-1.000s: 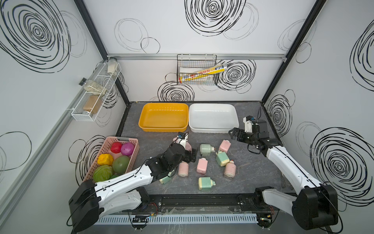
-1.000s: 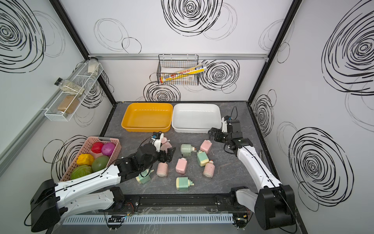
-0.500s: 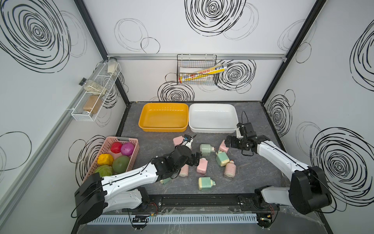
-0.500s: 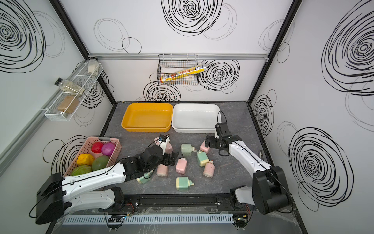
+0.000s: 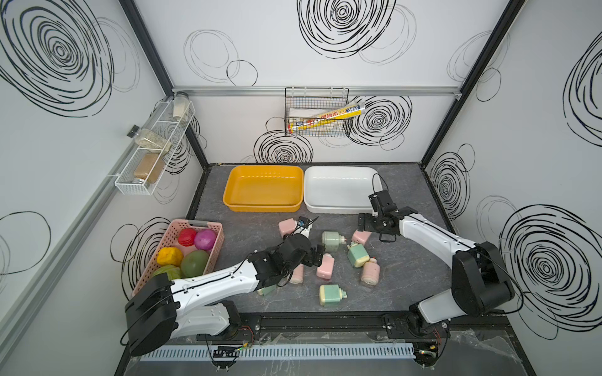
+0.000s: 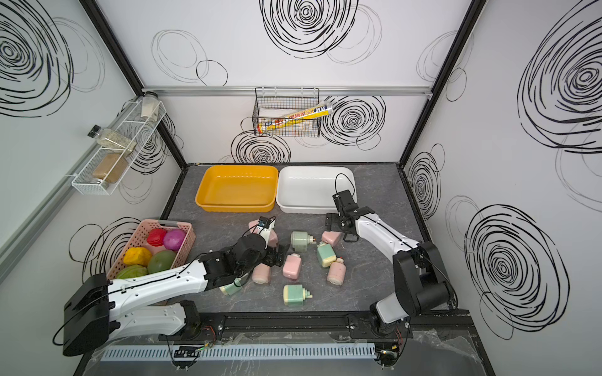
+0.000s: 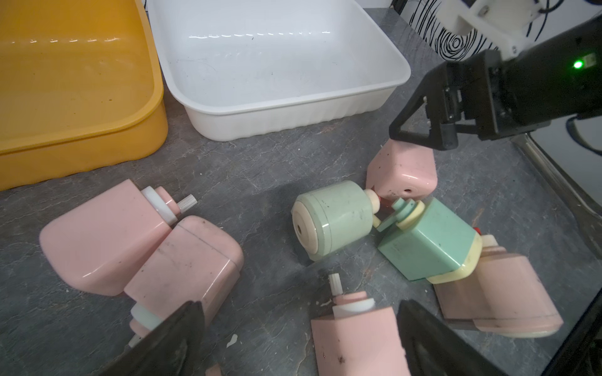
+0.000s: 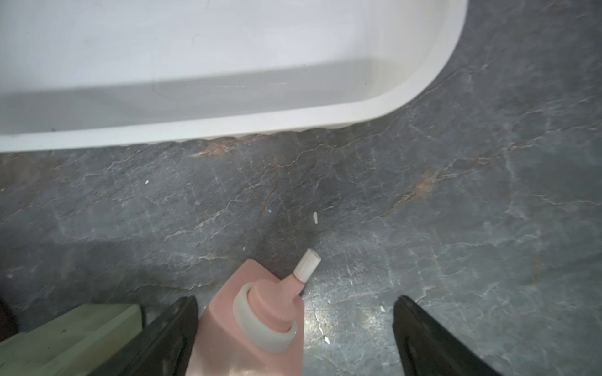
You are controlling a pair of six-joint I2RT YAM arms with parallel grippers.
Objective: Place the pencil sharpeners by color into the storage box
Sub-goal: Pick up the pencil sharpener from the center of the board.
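Observation:
Several pink and mint-green pencil sharpeners lie loose in the middle of the table. My left gripper (image 5: 318,257) stands open low over a pink sharpener (image 5: 325,268). In the left wrist view that sharpener (image 7: 355,335) lies between the fingers, close to one of them. My right gripper (image 5: 371,228) is open over another pink sharpener (image 5: 360,237), which shows nozzle-up between its fingers in the right wrist view (image 8: 257,325). A green sharpener (image 5: 332,241) lies between the two arms. The yellow storage box (image 5: 262,187) and the white one (image 5: 338,188) sit empty at the back.
A pink basket (image 5: 195,224) of toy fruits stands at the front left, beside my left arm. A green sharpener (image 5: 267,289) is half hidden under that arm. On the walls hang a wire basket (image 5: 317,114) and a jar rack (image 5: 153,153).
My right arm has swung in from the back right and come down over the pink sharpener by the white box. My left gripper has shifted right onto the middle pink sharpener.

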